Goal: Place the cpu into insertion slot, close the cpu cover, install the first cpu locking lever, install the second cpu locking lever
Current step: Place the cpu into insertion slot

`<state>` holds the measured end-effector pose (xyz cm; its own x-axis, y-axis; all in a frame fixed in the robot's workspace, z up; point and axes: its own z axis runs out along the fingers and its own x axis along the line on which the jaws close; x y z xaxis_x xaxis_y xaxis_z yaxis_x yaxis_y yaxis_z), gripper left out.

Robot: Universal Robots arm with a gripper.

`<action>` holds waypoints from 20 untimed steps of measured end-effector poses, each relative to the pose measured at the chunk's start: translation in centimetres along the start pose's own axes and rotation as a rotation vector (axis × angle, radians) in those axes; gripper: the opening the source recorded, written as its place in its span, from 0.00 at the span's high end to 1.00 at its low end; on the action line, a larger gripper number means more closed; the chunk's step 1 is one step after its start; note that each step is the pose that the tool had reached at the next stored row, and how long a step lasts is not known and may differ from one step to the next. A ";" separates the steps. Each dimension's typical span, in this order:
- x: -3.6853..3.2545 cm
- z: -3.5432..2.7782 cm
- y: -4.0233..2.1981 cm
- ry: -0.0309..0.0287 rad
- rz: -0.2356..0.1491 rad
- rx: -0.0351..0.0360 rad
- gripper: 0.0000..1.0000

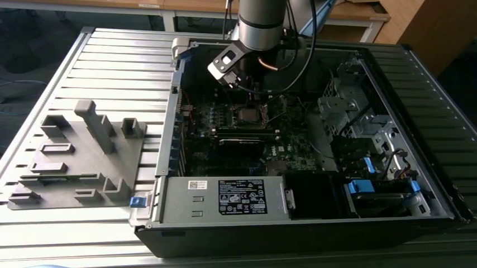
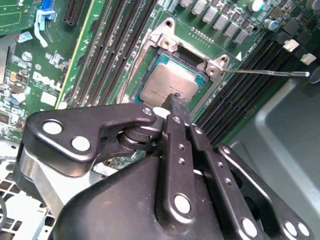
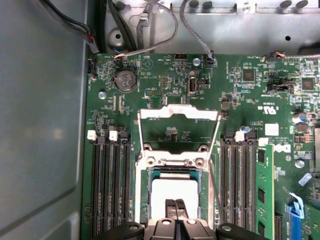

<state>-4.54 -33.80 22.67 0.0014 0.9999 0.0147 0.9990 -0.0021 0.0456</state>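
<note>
1. The cpu [image 2: 167, 85] lies flat inside the socket [image 2: 212, 67].
2. The cpu cover [image 3: 178, 112] is open, swung back from the socket at its hinge edge.
3. The fingers [image 3: 171, 207] are pressed together and hold nothing, right over the cpu in the socket.
4. A thin lever [image 2: 265, 73] sticks out sideways from the socket.

The arm [image 1: 261, 19] is a thick round tube of silver-grey metal, with a dark band round its lower end. Thin black cables [image 1: 310, 39] loop down beside it, and a boxy black-and-white wrist block [image 1: 225, 62] sits under the band. The claw [image 2: 176, 104] is matte black. Its flat, rounded link bars are pinned with shiny silver screws [image 2: 182, 203] and narrow to two slim fingers [image 3: 171, 209] with rough, scuffed tips.
</note>
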 end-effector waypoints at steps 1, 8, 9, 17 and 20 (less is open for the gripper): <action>0.00 0.06 0.00 0.0000 0.000 0.0000 0.89; -0.01 0.54 -0.03 0.0000 0.000 0.0000 0.89; -0.01 0.58 -0.03 -0.0001 0.000 -0.0001 0.89; -0.02 0.62 0.27 0.0001 0.000 0.0018 0.89; -0.17 0.62 0.27 0.0000 0.000 0.0021 0.89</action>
<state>-4.24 -33.96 22.07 0.0014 0.9999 0.0146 0.9990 -0.0020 0.0436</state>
